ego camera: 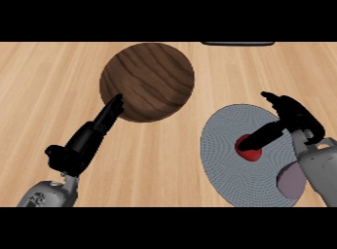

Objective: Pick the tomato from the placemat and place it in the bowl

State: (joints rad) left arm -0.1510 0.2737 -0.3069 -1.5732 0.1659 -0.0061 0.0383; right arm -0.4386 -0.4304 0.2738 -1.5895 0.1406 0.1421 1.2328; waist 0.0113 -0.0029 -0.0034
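Right hand [295, 119] hangs open over the red tomato [248, 153] on the grey placemat [229, 170], poised to close round it, while the left hand [92, 136], fingers straight, rests beside the wooden bowl [148, 80].

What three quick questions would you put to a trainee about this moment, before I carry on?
1. True or false: the tomato is already in the bowl.
2. Fill in: the right hand is over the grey placemat, partly hiding the ___.
3. The left hand, fingers straight, is nearest to: A the tomato, B the bowl, C the placemat.

Key: 1 false; 2 tomato; 3 B.
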